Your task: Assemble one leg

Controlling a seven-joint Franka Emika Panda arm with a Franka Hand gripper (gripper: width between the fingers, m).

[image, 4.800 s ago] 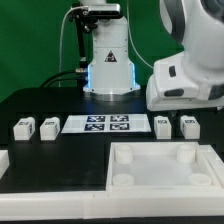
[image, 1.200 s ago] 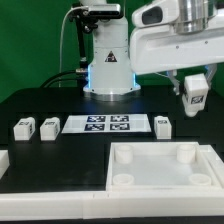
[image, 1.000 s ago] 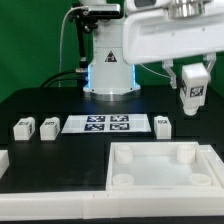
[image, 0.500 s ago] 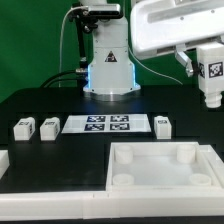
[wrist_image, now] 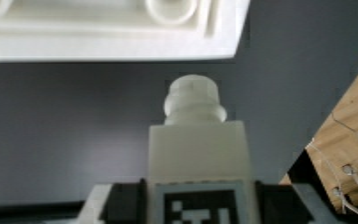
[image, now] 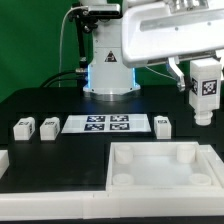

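My gripper [image: 203, 82] is shut on one leg [image: 204, 92], a white block with a marker tag, held upright in the air above the exterior view's right side of the table. In the wrist view the held leg [wrist_image: 194, 150] points its rounded peg away from the camera, its tag between the jaws, which close on both its sides. Three other legs lie on the table: two [image: 22, 127] [image: 48, 126] at the exterior view's left and one [image: 162, 125] right of the marker board. The large white tray-like piece [image: 200, 172] with corner sockets lies in front.
The marker board [image: 108, 124] lies flat in the middle of the black table. The robot base [image: 108, 60] stands behind it. A white block [image: 3, 160] sits at the exterior view's left edge. The tray piece's corner shows in the wrist view [wrist_image: 87, 40].
The gripper picked the rightmost leg off the table, lifted it and carried it up and to the exterior view's right; over the last half second it dropped slightly and shifted left.
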